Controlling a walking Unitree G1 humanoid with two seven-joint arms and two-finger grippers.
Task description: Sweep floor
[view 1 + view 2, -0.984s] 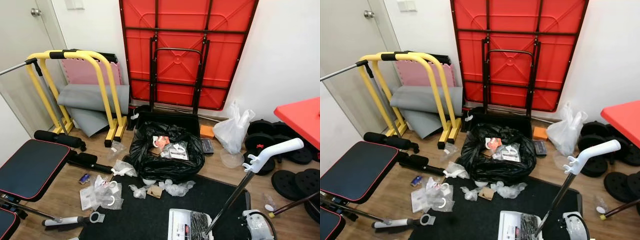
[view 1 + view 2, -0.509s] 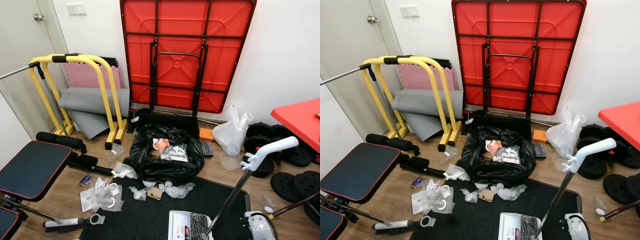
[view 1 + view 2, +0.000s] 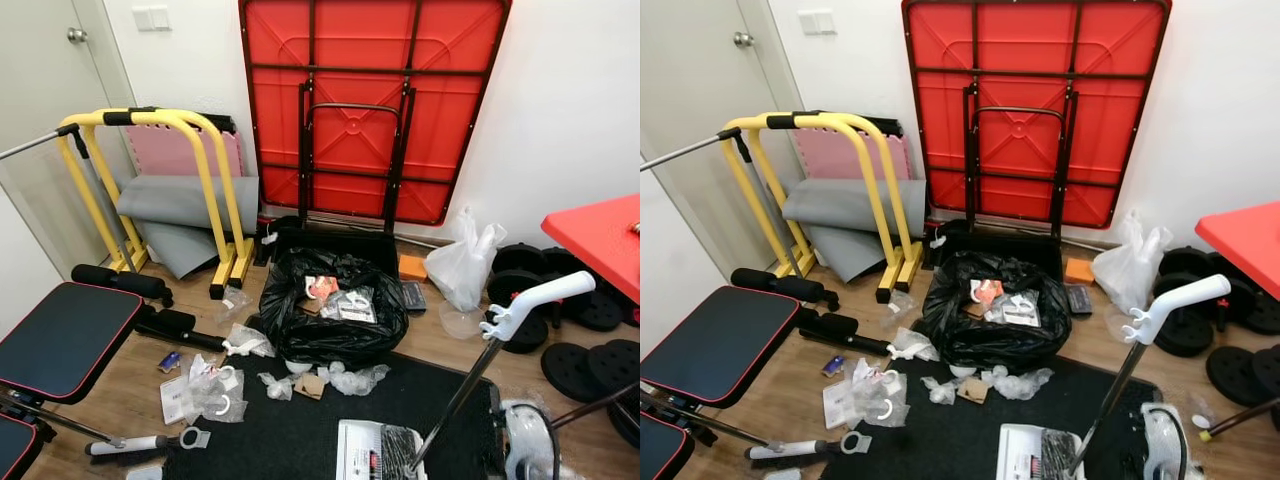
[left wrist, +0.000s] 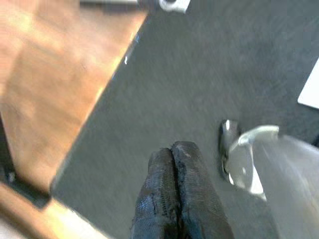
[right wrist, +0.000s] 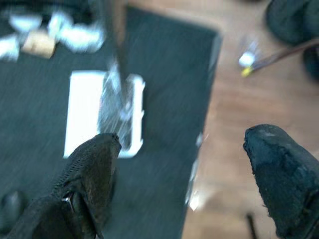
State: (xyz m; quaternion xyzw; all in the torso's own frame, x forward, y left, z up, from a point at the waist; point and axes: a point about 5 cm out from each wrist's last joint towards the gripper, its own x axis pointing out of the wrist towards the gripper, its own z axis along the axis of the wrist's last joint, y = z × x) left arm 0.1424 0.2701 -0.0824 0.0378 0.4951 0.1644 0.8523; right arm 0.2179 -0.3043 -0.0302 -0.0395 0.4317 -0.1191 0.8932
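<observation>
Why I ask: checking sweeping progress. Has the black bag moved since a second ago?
No. The black bag keeps its place before the red folded table.

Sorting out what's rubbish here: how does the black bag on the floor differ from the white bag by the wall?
The black bag is wide, slumped and gaping open, with paper and packaging showing inside; the white bag is smaller, stands upright and is gathered at the top, contents hidden. The black bag sits at the dark mat's edge with scraps around it; the white bag sits on bare wood near the weight plates. Both are thin plastic.
</observation>
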